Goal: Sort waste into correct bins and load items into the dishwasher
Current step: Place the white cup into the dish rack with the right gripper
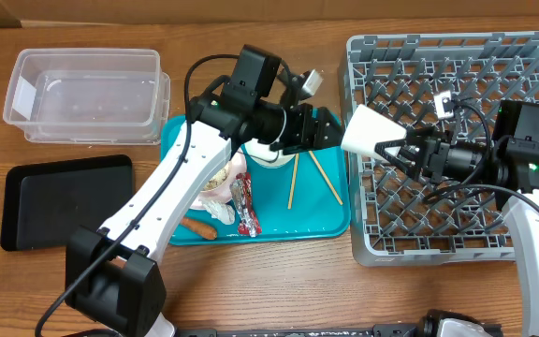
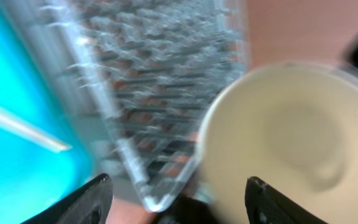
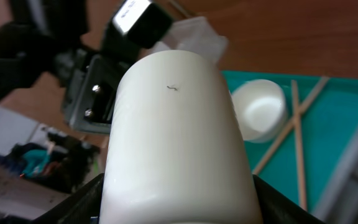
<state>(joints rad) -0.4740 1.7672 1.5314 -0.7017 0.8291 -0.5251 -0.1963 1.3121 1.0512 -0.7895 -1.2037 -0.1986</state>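
Note:
My right gripper (image 1: pixel 398 146) (image 3: pixel 178 190) is shut on a small white cup (image 1: pixel 367 131) (image 3: pixel 173 118), held on its side over the left edge of the grey dish rack (image 1: pixel 457 225). My left gripper (image 1: pixel 333 126) (image 2: pixel 179 182) is open and empty, just left of the cup and facing its mouth (image 2: pixel 291 130). A white bowl (image 1: pixel 269 155) (image 3: pixel 263 109) and two chopsticks (image 1: pixel 293 183) (image 3: pixel 297 137) lie on the teal tray (image 1: pixel 316 225). The plate with rice scraps (image 1: pixel 221 183), the red-and-silver wrapper (image 1: pixel 247 208) and the carrot (image 1: pixel 197 227) sit partly under the left arm. A white tissue (image 3: pixel 191 34) shows to the right of the left arm.
The clear tub (image 1: pixel 87 94) stands at the back left, with the black tray (image 1: pixel 64 201) in front of it. The left arm spans the teal tray.

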